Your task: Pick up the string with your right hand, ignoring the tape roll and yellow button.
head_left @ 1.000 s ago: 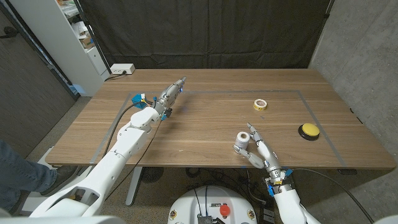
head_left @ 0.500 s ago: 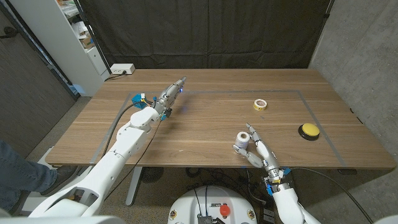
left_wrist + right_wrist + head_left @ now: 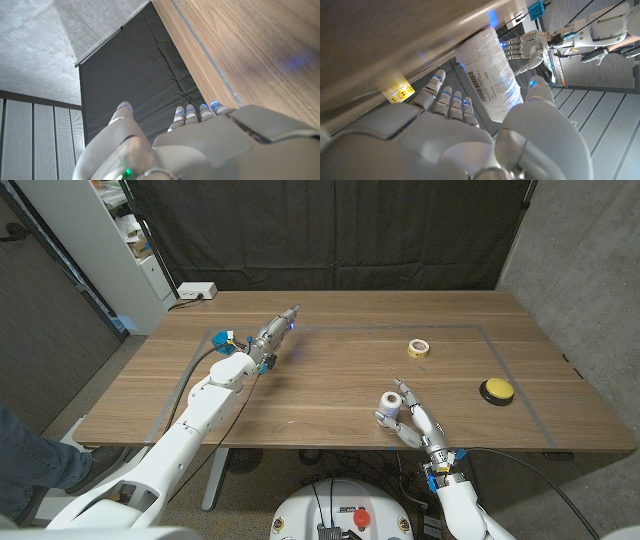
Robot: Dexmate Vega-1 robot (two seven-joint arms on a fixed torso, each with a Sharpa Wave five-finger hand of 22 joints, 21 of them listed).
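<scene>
The string, a white spool (image 3: 389, 402) with a barcode label, stands upright on the wooden table (image 3: 320, 395) near its front edge. My right hand (image 3: 411, 423) reaches around it from the front, one finger raised beside the spool. In the right wrist view the spool (image 3: 492, 82) sits between the thumb (image 3: 540, 107) and the fingers (image 3: 447, 100), its end still against the table, with a gap on the finger side. My left hand (image 3: 275, 332) lies far off at the back left, fingers straight and holding nothing.
A yellow tape roll (image 3: 418, 348) lies behind the spool. The yellow button (image 3: 496, 390) sits to the right near the table's edge. Grey tape lines mark a rectangle on the tabletop. A white power strip (image 3: 196, 291) rests at the table's back left corner.
The right hand has crept slightly closer around the spool. The spool and the left arm have stayed where they were.
</scene>
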